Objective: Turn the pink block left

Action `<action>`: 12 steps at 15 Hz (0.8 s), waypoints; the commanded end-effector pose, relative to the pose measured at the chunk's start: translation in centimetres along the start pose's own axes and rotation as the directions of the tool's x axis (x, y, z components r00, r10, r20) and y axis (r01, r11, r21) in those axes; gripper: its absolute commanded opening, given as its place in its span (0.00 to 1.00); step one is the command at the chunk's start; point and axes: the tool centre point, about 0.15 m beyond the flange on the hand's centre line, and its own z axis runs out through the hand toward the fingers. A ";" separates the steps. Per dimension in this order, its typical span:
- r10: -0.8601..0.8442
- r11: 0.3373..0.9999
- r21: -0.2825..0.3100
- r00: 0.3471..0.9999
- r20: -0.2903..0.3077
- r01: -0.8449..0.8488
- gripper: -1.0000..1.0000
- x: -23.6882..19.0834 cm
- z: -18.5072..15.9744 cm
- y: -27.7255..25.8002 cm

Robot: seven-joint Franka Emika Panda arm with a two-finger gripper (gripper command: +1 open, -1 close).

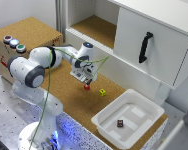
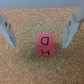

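Observation:
The pink block [image 1: 87,87] is a tiny reddish-pink cube resting on the cork board. In the wrist view the pink block [image 2: 45,45] shows black letters on its top face. My gripper [image 1: 88,81] hangs just above it, open. From the wrist camera, the gripper [image 2: 39,29] has one finger on each side of the cube, with a clear gap between each fingertip [image 2: 9,39] and the block. Nothing is held.
A small yellow-green cube [image 1: 102,92] lies on the cork to the exterior view's right of the pink block. A white bin [image 1: 144,106] holds a small dark brown block [image 1: 120,123]. A white cabinet [image 1: 144,40] with a black handle stands behind.

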 end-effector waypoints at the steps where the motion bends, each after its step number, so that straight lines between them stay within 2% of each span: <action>1: 0.054 0.998 0.020 0.997 0.056 -0.055 1.00 3.4 3.5 1.2; 6: 0.089 0.996 0.016 0.994 0.060 -0.090 1.00 3.3 4.0 1.8; 7: 0.081 0.997 0.012 0.995 0.053 -0.081 0.00 3.4 3.7 1.7; 12: 0.071 0.997 0.011 0.995 0.068 -0.072 0.00 2.8 3.7 1.4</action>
